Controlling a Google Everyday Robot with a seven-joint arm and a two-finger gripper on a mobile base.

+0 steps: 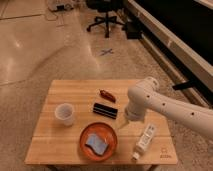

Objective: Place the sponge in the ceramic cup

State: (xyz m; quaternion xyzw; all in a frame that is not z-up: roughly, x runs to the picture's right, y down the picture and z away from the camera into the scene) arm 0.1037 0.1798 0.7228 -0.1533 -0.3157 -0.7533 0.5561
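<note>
The gripper (125, 121) hangs low over the wooden counter (70, 92), at the end of a white arm that comes in from the right of the view and bends downward at a rounded joint. It is open; it holds nothing that can be made out.

Just to the left of the gripper, nearly level with it, lies a black rectangular bar (105, 110), close to the gripper's tip but not clearly touching it. Farther back and left of the gripper, beyond the bar, sits a small reddish object (107, 95), too small to identify.

The sponge (96, 143) is to the gripper's near left, towards the front edge of the counter. It lies flat inside an orange plate (113, 145), its blue-grey face up, roughly at the middle of the plate. The plate's rim is near the gripper but apart from it.

The ceramic cup (65, 113) stands upright well to the left of the gripper, past the black bar and on the far side of the plate from it. It is white and round, with its mouth open upward.

To the near right of the gripper, a white bottle (144, 141) lies on its side, its cap pointing towards the front edge of the counter.
</note>
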